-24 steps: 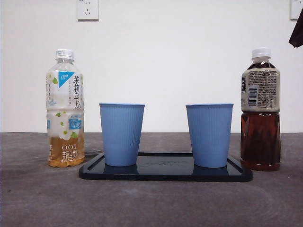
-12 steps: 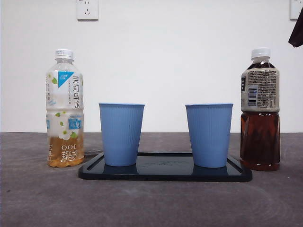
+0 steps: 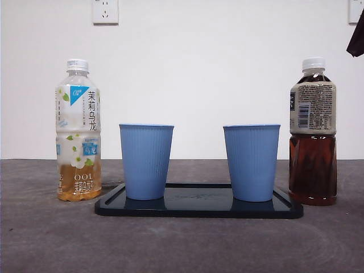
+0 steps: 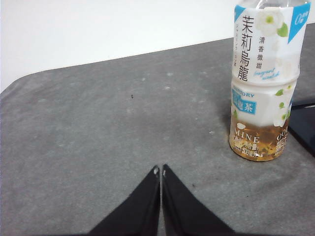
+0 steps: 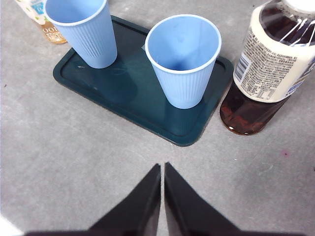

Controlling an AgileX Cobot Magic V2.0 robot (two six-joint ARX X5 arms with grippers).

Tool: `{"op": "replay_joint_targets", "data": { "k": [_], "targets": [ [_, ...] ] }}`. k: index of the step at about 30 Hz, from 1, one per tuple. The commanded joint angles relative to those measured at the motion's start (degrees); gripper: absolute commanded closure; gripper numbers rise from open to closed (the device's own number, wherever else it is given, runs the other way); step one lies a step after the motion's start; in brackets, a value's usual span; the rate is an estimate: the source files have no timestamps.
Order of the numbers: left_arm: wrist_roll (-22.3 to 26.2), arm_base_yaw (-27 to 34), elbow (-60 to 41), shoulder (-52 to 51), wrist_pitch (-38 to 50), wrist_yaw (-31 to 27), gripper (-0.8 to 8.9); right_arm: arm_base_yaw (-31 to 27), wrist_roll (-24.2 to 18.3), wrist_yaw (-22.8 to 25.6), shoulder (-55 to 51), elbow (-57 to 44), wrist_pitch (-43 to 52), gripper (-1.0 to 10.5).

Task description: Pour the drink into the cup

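A grey table (image 3: 51, 239) runs under a white wall (image 3: 199, 68) with an outlet (image 3: 105, 11). At its centre lies a dark tray (image 3: 199, 209) holding two empty blue cups, one (image 3: 146, 161) at 9 o'clock, the other (image 3: 251, 162) at 3 o'clock, with open space between them. The dark tea bottle (image 3: 313, 132) stands just off the tray's 3 o'clock edge; the jasmine oolong bottle (image 3: 79, 131) stands off its 9 o'clock edge. Both are capped. The left gripper (image 4: 160, 171), jaws pressed together and holding nothing, hangs near the oolong bottle. The right gripper (image 5: 162, 167), likewise closed and empty, hovers above bare table near the tray.
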Motion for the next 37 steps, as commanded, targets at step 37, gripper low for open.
{"op": "replay_joint_targets", "data": {
  "k": [37],
  "targets": [
    [0.0, 0.2, -1.1, -0.1, -0.5, 0.0, 8.07, -36.9, -12.9, 0.3, -35.6, -39.3, 43.6, 9.4]
  ]
}}
